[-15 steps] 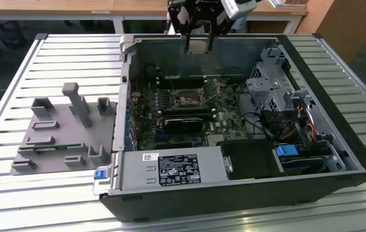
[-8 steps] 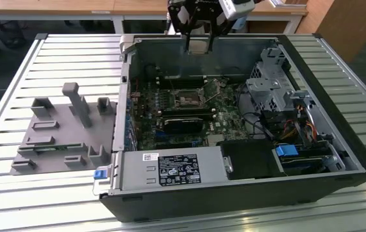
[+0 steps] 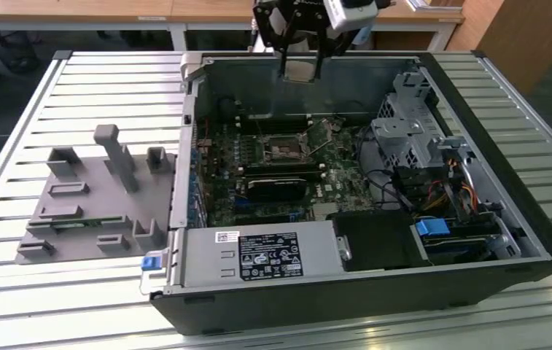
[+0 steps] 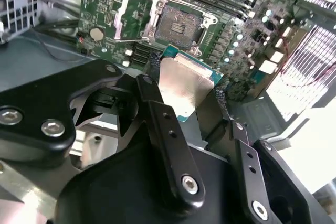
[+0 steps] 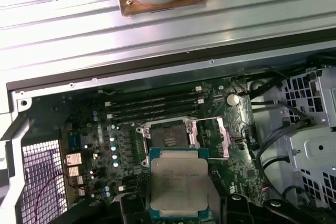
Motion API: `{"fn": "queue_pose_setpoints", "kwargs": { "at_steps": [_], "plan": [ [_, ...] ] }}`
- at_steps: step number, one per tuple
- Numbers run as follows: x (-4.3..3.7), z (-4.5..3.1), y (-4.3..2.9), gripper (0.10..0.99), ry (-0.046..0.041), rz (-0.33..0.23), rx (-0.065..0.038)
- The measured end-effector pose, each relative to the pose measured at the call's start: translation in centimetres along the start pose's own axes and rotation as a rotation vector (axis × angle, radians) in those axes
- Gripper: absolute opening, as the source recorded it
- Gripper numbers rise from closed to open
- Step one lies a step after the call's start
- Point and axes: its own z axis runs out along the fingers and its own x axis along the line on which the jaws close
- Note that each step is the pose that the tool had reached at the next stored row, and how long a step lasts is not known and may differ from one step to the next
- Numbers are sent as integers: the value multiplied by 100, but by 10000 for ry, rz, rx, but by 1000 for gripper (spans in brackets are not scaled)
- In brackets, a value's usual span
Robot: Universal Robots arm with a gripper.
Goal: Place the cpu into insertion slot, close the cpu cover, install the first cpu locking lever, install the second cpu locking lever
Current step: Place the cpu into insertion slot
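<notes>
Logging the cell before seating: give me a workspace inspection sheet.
Surface: slatted silver metal table, carrying open black computer case.
Job's things: small square silver-topped cpu held over the case; dark-centred square insertion slot empty; thin silver frame cpu cover flipped open beside it.
Clutter: grey moulded fixture tray at the exterior view's left of the case.
Grippers: black gripper shut on the cpu.
Cables: orange and black cables in the case.
Surroundings: wooden desks behind.
</notes>
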Motion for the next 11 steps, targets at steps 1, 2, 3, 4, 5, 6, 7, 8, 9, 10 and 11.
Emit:
{"fn": "queue_pose_setpoints", "kwargs": {
  "at_steps": [1, 2, 3, 4, 5, 6, 7, 8, 9, 10, 11],
  "plan": [
    [0, 0, 0, 529, -14, 154, -2],
    [0, 1, 0, 529, -28, 306, -4],
    [0, 1, 0, 529, -42, 461, -6],
    [0, 2, 0, 529, -56, 616, -9],
    [0, 2, 0, 529, -70, 774, -11],
    [0, 3, 0, 529, -84, 924, -14],
    [0, 3, 0, 529, -97, 1073, -17],
    [0, 3, 0, 529, -110, 1217, -19],
    [0, 4, -1, 529, -123, 1363, -22],
    [0, 4, -1, 529, -135, 1502, -23],
    [0, 4, -1, 529, -147, 1636, -26]
  ]
}}
